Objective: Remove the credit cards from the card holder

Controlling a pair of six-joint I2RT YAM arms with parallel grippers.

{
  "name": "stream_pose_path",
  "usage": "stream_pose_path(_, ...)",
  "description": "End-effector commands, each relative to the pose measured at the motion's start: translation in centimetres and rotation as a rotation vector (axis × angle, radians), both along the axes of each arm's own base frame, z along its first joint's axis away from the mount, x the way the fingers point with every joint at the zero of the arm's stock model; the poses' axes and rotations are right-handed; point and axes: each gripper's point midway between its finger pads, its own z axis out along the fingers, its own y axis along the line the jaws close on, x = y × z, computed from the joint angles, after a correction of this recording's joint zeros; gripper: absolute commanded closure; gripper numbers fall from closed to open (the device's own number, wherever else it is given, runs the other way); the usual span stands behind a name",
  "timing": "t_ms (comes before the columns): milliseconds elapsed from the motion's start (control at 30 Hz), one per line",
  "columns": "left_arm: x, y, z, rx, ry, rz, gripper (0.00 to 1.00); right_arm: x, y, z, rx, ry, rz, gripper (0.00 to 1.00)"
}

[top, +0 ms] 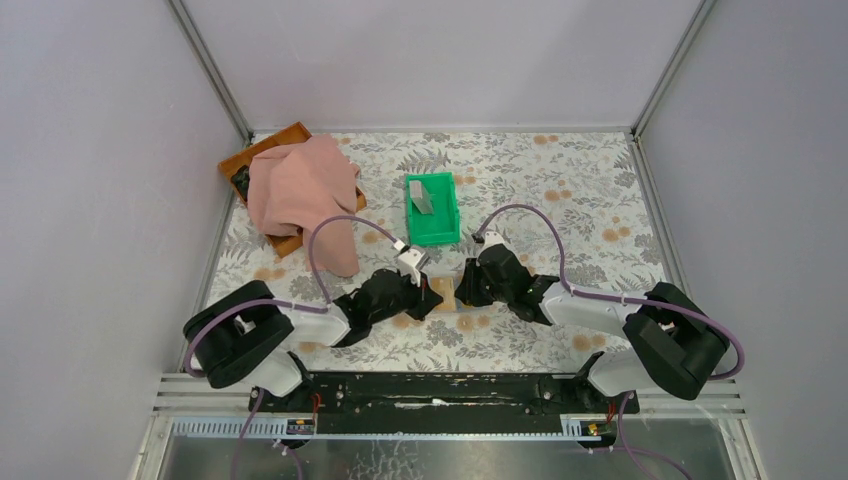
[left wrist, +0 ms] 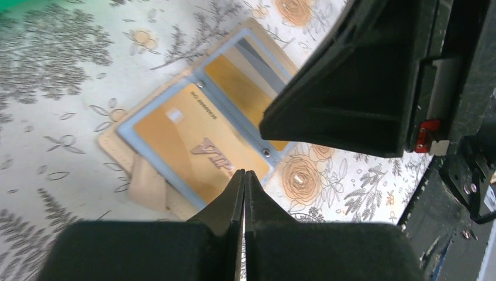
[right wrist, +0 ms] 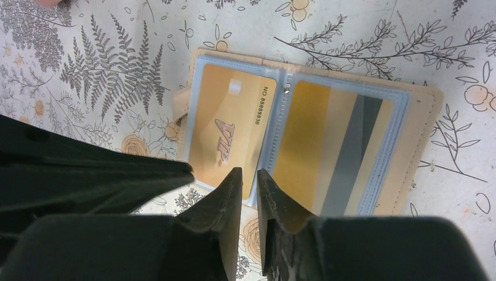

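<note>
The card holder (right wrist: 422,117) is lying open on the table (right wrist: 351,35) with both gold cards (right wrist: 231,126) sitting in its sleeves, so while the left gripper (left wrist: 244,181) is hovering shut and empty, the narrowly parted right gripper (right wrist: 248,178) should be catching one card's edge and sliding it flat.

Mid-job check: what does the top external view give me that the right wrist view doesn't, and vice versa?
Only top external: the green bin with a grey card leaning inside, and the pink cloth over a wooden board at far left. Only right wrist: the pale blue sleeves, a gold VIP card in the left one and a striped gold card in the right one, neither pulled out. Both: the card holder on the floral table, with the right gripper at its edge.
</note>
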Motion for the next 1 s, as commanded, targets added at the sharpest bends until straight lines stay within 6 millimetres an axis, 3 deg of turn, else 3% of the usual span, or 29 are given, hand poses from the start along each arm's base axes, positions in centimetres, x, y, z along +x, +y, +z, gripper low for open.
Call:
stream_pose_path(0,1.2,1.6,0.6,0.030,-0.043,0.073,1.00,0.5,0.3,0.3,0.030,-0.031,-0.023,0.77)
stream_pose_path(300,1.3,1.4,-2.5,0.114,0.029,0.067,1.00,0.6,0.8,-0.4,0.024,-0.011,-0.015,0.75)
stream_pose_path(500,1.2,2.3,-4.4,0.182,0.065,0.091,1.00,0.7,0.9,-0.4,0.033,-0.011,-0.016,0.68)
stream_pose_path(667,0.9,2.6,-4.7,0.192,0.081,0.096,1.00,0.6,1.2,-0.7,0.062,0.002,-0.009,0.54)
stream_pose_path(967,0.5,3.0,-3.9,0.175,0.088,0.102,1.00,0.4,2.0,-2.3,0.096,0.052,0.000,0.55)
